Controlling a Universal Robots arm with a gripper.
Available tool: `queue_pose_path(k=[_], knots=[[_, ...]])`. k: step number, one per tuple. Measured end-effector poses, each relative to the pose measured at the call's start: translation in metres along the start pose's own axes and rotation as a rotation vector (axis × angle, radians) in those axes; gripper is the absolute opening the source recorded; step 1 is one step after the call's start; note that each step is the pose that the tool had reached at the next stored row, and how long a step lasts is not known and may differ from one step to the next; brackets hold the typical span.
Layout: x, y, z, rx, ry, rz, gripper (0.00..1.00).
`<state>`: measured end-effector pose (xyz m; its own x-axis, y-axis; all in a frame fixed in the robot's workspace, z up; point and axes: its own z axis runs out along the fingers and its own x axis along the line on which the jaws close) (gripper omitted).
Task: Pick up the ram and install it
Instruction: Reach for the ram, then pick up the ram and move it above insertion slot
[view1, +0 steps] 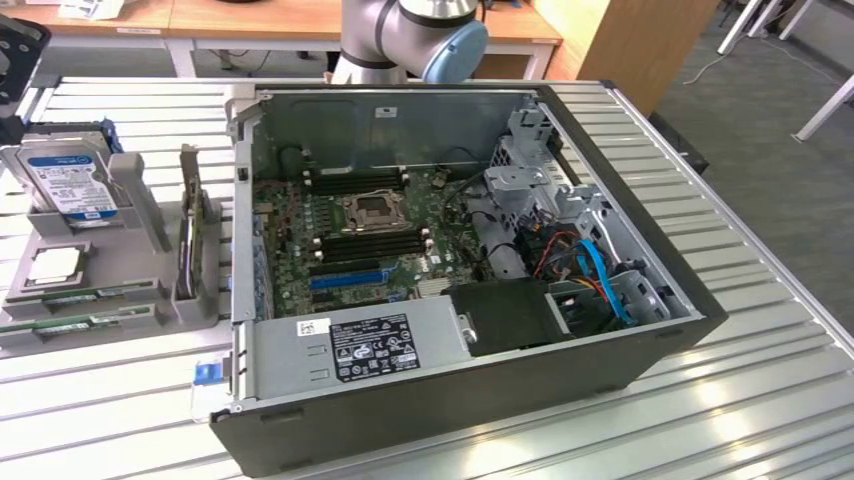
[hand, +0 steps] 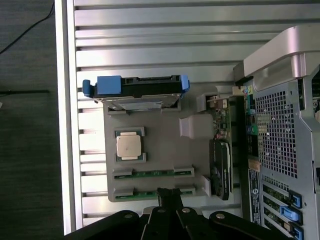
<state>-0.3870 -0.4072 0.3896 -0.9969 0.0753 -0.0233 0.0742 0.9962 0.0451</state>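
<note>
While my jaws are closed with nothing between them, they hang over the near end of the grey holder (hand: 165, 150). In the wrist view their tips line up with the nearer ram (hand: 137, 193), a green stick lying in its slot. The second ram (hand: 152, 173) lies parallel just beside it on the far side. How high I am above them I cannot tell. Farther along the holder sit a processor (hand: 128, 146) and then an upright hard drive (hand: 137, 87), with an expansion card (hand: 220, 167) standing on edge at the holder's right. The holder rests on the slatted counter (view1: 747, 400) at the exterior view's left, just beside the open computer case (view1: 667, 300), whose memory slots (view1: 358, 180) flank the processor socket. Closed jaws cannot take a stick this thin, so I judge a good pick calls for opening just wider than the board. It also calls for squaring my wrist to its long axis and coming straight down near its middle, pinching the flat faces rather than the chips. The neighbouring stick is close, so the outer finger needs room without nudging it. A level, vertical lift should clear the end brackets without snagging.
</note>
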Motion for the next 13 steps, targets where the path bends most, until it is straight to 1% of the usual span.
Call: queue_pose_path(k=[13], knots=[[-0.0001, -0.0002, 0.0, 0.0, 0.0, 0.0, 0.1]])
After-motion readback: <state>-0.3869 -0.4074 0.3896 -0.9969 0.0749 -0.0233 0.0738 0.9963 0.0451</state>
